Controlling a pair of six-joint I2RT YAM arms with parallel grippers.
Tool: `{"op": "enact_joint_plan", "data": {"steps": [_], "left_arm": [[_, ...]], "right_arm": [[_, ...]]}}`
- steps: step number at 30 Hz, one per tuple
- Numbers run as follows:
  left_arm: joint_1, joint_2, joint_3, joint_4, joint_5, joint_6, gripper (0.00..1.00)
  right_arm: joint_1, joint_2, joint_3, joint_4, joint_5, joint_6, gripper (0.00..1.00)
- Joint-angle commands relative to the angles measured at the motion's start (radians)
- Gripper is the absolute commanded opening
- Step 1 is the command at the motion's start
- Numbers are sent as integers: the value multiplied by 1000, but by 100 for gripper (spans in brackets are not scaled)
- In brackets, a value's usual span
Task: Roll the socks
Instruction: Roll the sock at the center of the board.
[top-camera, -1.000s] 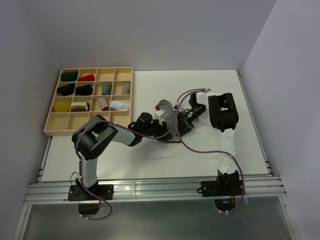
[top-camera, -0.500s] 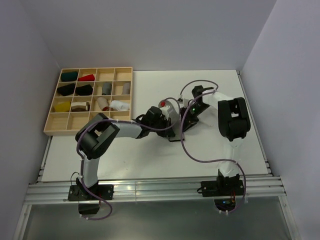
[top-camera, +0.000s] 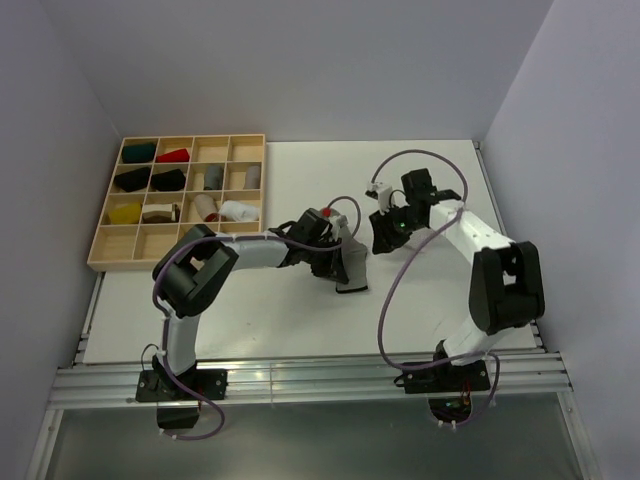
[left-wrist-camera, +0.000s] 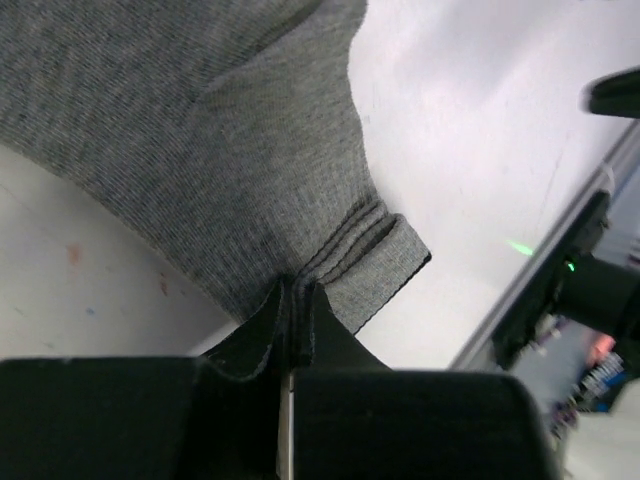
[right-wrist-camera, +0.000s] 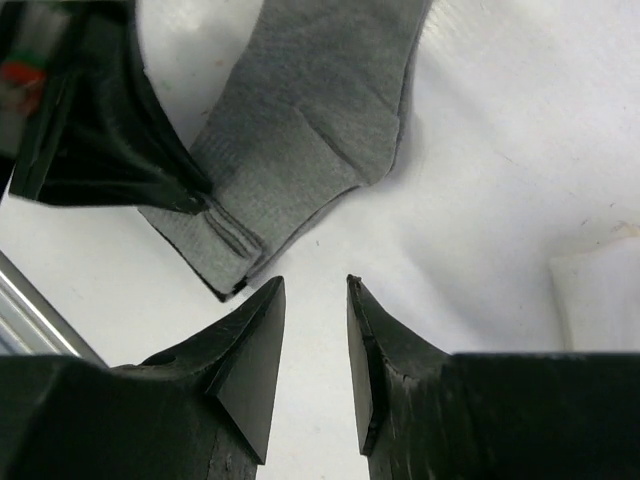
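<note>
The grey sock (top-camera: 352, 270) lies stretched on the white table, its dark-striped cuff toward the near side. My left gripper (top-camera: 336, 264) is shut on it: in the left wrist view the closed fingertips (left-wrist-camera: 297, 288) pinch the grey fabric (left-wrist-camera: 200, 120) just beside the stripes. My right gripper (top-camera: 382, 240) is open and empty, apart from the sock to its left. In the right wrist view its jaws (right-wrist-camera: 313, 288) hover over bare table just past the cuff of the sock (right-wrist-camera: 300, 130). A plain white soft shape (right-wrist-camera: 598, 300) at the right edge may be the white sock.
A wooden compartment tray (top-camera: 110, 262) at the back left holds small red, yellow, green, black, grey and white cloth bundles. Purple cables loop over both arms. The left gripper body (right-wrist-camera: 100, 130) sits close to the right jaws. Walls enclose the table.
My right gripper has pulled away from the sock to the right and now stands open. My left gripper has closed on the grey sock, which now lies stretched out.
</note>
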Motion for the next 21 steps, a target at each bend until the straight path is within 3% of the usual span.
{"op": "enact_joint_plan", "data": {"steps": [1, 5, 12, 21], "left_arm": [[3, 70, -18, -250, 73, -12, 0], [20, 110, 2, -297, 154, -4, 0], [50, 132, 16, -380, 199, 23, 0], [70, 159, 71, -459, 205, 56, 0]], "right_arm": [[0, -146, -86, 106, 5, -136, 39], [35, -282, -200, 174, 19, -251, 41], [269, -467, -425, 306, 194, -351, 51], [472, -467, -485, 333, 283, -341, 59]]}}
